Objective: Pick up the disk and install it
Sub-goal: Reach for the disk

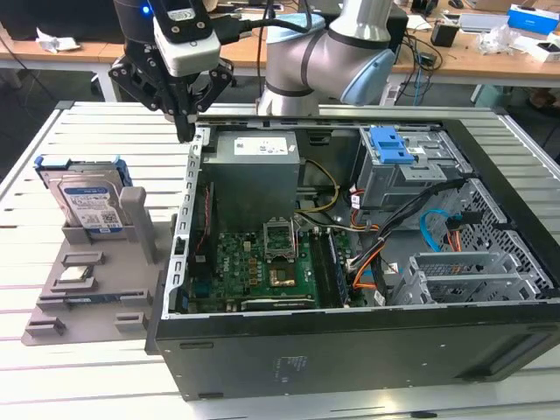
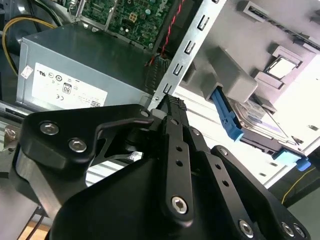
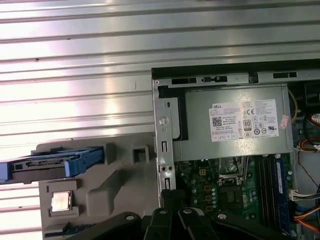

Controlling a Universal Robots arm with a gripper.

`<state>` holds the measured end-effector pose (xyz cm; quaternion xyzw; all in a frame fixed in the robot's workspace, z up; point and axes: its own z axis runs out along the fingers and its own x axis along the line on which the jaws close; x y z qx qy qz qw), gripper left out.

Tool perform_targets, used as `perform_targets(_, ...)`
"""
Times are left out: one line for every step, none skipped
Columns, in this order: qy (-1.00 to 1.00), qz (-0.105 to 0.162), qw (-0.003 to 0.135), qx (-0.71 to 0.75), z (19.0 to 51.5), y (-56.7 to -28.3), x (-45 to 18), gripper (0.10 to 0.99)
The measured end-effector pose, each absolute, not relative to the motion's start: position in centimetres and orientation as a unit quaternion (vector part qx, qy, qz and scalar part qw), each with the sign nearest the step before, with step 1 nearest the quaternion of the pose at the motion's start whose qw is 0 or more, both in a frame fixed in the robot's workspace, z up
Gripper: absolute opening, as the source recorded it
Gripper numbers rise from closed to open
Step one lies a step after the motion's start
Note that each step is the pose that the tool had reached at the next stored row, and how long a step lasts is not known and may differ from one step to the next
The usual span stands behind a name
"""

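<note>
The disk [image 1: 87,203], silver with a white-and-blue label and a blue rail, stands on edge in a grey holder [image 1: 105,293] at the exterior view's left. It sits beside the open computer case [image 1: 350,337]. My gripper [image 1: 185,131] hangs over the case's rear corner nearest the holder, above and behind the disk and apart from it. Its fingers are shut with nothing between them. In the second wrist view the closed fingertips [image 2: 169,104] point at the case's edge, with the disk [image 2: 260,127] beyond. The first wrist view has the disk [image 3: 50,164] edge-on.
A small silver chip [image 1: 77,273] lies in the holder in front of the disk. Inside the case are the grey power supply [image 1: 254,171], the green motherboard [image 1: 262,262] and a grey drive bay [image 1: 411,179] with a blue latch [image 1: 392,144]. The table [image 1: 87,131] is ribbed metal.
</note>
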<state>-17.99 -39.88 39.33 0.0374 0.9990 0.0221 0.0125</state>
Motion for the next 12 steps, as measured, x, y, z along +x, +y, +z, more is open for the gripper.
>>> perform_targets(0.999, 0.022, 0.012, 0.037, 39.3, -39.9, -18.2, 0.106)
perform_targets(0.999, 0.022, 0.013, 0.037, 39.3, -39.9, -18.4, 0.106)
perform_targets(0.999, 0.022, 0.012, 0.037, 39.3, -39.9, -18.7, 0.106)
perform_targets(0.999, 0.022, 0.013, 0.037, 39.3, -39.9, -18.8, 0.106)
perform_targets(0.999, 0.022, 0.012, 0.037, 39.3, -39.9, -19.0, 0.106)
perform_targets(0.999, 0.022, 0.012, 0.037, 39.3, -39.9, -19.1, 0.106)
perform_targets(0.999, 0.022, 0.012, 0.037, 39.3, -39.9, -19.2, 0.106)
perform_targets(0.999, 0.022, 0.012, 0.037, 39.3, -39.9, -19.4, 0.106)
perform_targets(0.999, 0.022, 0.012, 0.037, 39.3, -39.9, -19.5, 0.106)
perform_targets(0.999, 0.022, 0.012, 0.037, 39.3, -39.9, -19.8, 0.106)
perform_targets(0.999, 0.022, 0.013, 0.037, 39.3, -39.9, -19.9, 0.106)
perform_targets(0.999, 0.022, 0.013, 0.037, 39.3, -39.9, -20.0, 0.106)
